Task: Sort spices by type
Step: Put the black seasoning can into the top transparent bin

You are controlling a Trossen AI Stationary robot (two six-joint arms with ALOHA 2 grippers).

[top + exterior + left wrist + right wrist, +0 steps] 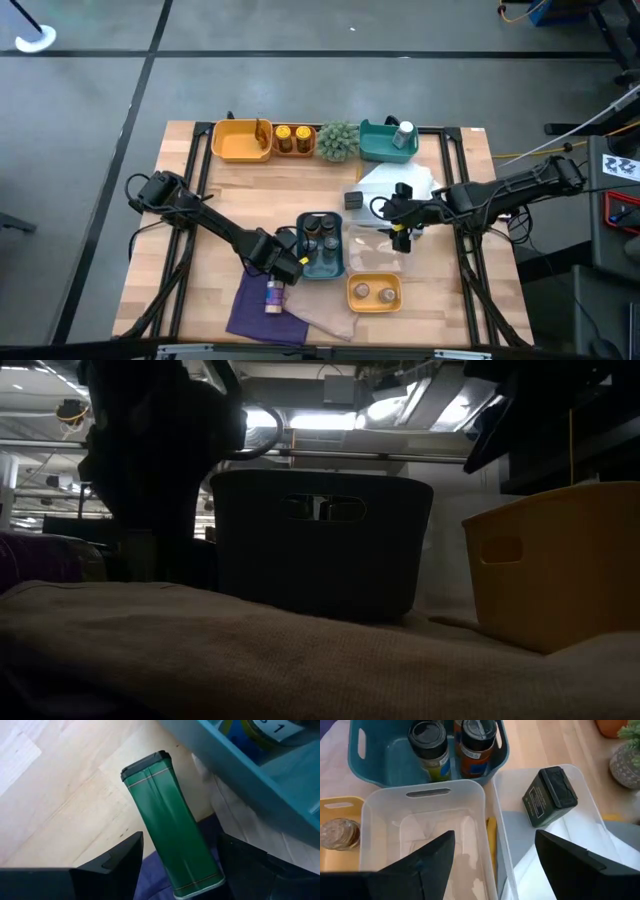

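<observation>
In the left wrist view a green rectangular tin (172, 830) with a black lid lies on the wood, its base end on purple cloth. My left gripper (180, 840) is open, with a finger on either side of the tin's base end, beside the blue tray (320, 245) that holds dark-lidded jars (427, 745). My right gripper (494, 834) is open above two clear tubs. One tub (422, 830) is empty. The other holds a dark tin (550, 795) standing beside white paper. A small jar (273, 295) lies on the purple cloth.
A yellow tray (374, 292) at the near edge holds two glass jars. Along the far edge stand an orange tray (240, 140), a small tray with two yellow jars (293, 139), a spiky green plant (339, 140) and a teal tray (385, 145) with a white bottle (404, 133).
</observation>
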